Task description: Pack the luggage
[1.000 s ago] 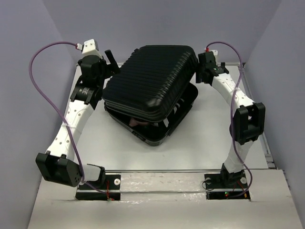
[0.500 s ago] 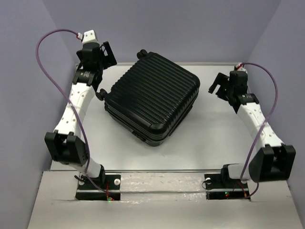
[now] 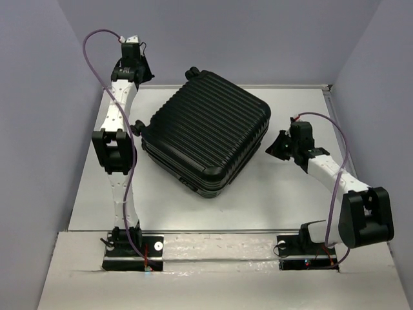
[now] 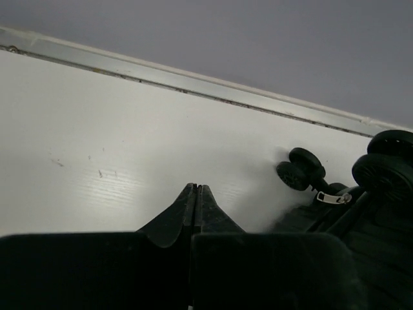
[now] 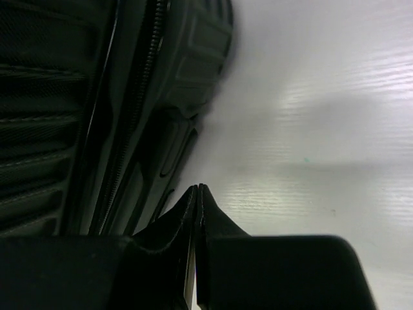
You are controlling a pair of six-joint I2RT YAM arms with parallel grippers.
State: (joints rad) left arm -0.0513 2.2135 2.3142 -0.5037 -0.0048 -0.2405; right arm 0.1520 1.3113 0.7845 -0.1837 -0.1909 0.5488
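Top external view: we see the luggage [image 3: 205, 132] lying flat with both ribbed shells closed together, set at an angle on the white table [image 3: 271, 194], toward its far middle.
Left gripper [image 4: 195, 188]: we find its fingers pressed tight together on nothing, up by the far left corner of the table, near the wheels [image 4: 302, 169] of the luggage but apart from them.
Right gripper [image 5: 197, 188]: clenched as well and holding nothing, low over the table just beside the right side of the luggage, where we see the zipper [image 5: 139, 97] running.
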